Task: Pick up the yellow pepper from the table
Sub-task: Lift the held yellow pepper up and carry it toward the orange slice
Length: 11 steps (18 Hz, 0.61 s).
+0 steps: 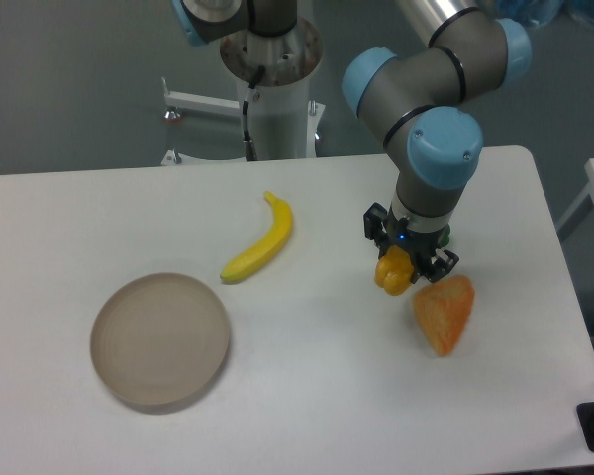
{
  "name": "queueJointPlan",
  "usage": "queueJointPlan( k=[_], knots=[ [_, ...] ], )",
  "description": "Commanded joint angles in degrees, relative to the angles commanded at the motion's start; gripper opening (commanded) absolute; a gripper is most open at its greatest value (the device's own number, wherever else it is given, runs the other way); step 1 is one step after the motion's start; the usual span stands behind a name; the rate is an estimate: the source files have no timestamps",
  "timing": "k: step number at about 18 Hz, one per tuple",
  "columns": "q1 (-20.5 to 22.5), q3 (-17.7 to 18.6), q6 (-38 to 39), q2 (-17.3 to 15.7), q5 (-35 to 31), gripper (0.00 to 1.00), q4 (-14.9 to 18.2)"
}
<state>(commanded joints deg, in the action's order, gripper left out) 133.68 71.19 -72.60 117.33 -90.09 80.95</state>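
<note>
The yellow pepper (394, 274) is small, glossy and yellow-orange, and it hangs above the white table (307, 396), right of centre. My gripper (404, 261) points down and is shut on the pepper, whose lower part shows below the black fingers. The pepper sits close to the upper left edge of the orange wedge-shaped piece.
An orange mottled wedge (444, 312) lies just right of the held pepper. A green pepper (444, 235) is mostly hidden behind the arm's wrist. A yellow banana (259, 241) lies at centre left. A round beige plate (159, 340) stands at the front left.
</note>
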Motion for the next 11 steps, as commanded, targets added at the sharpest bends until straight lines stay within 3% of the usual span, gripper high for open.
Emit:
queueJointPlan(
  k=[11],
  knots=[
    [0.4,0.4,-1.9,-0.4,0.8,0.05,-0.1]
  ],
)
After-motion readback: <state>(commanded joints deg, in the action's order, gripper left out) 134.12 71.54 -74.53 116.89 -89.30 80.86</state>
